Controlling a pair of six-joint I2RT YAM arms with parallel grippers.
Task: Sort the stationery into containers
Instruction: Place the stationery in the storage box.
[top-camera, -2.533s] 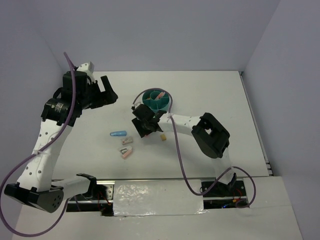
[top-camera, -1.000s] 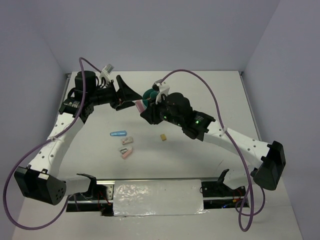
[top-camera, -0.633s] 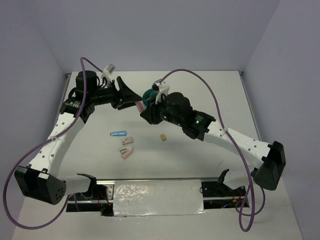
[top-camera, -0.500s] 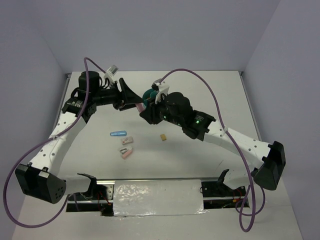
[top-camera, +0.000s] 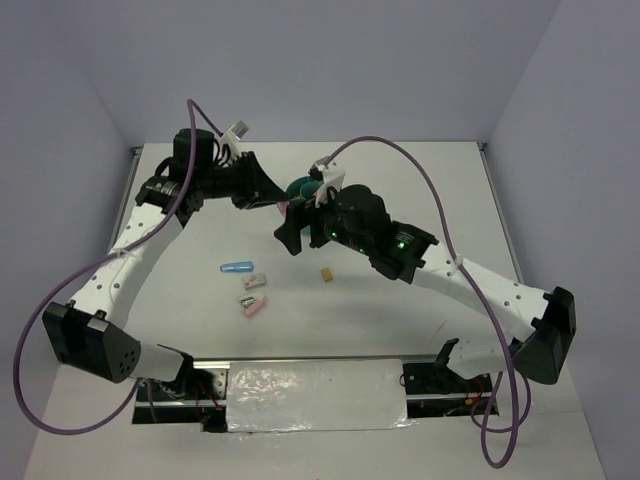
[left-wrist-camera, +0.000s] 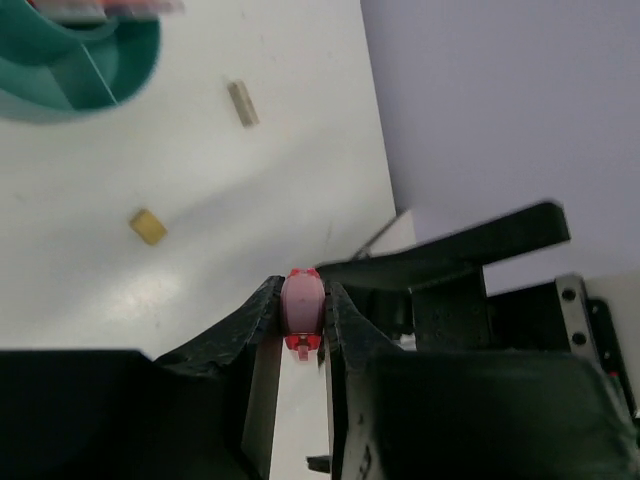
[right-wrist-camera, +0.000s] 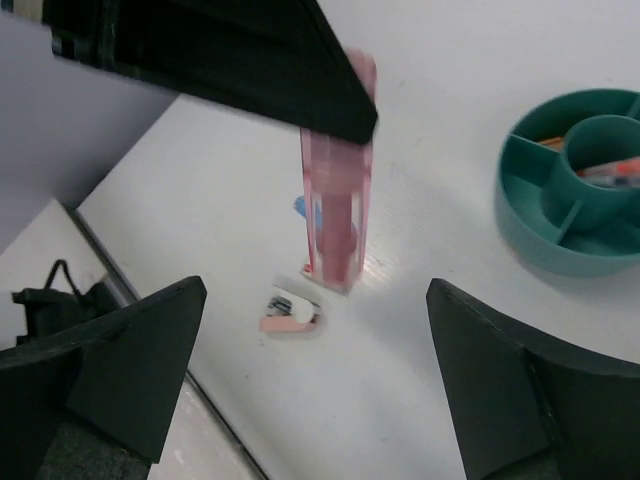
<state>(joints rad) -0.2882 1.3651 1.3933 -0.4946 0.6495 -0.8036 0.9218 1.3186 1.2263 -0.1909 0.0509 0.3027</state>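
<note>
Pink and translucent, the pink piece (top-camera: 283, 208) hangs above the table (top-camera: 420, 180) near the teal tub (top-camera: 300, 188), pinched by the left gripper (top-camera: 278, 203). The right gripper (top-camera: 293, 232) sits just beside it. You are probably looking at a handover, so that the left arm can carry the piece to a compartment.

Left wrist view: both fingers (left-wrist-camera: 262, 330) press on the piece's rounded, red-tipped end. A tan block (left-wrist-camera: 148, 226) lies on the table below.

Right wrist view: the right jaws stand spread wide and empty on either side of the upright piece. It is perhaps a capsule-shaped case, though its kind is hard to tell. The divided tub already holds items.
</note>
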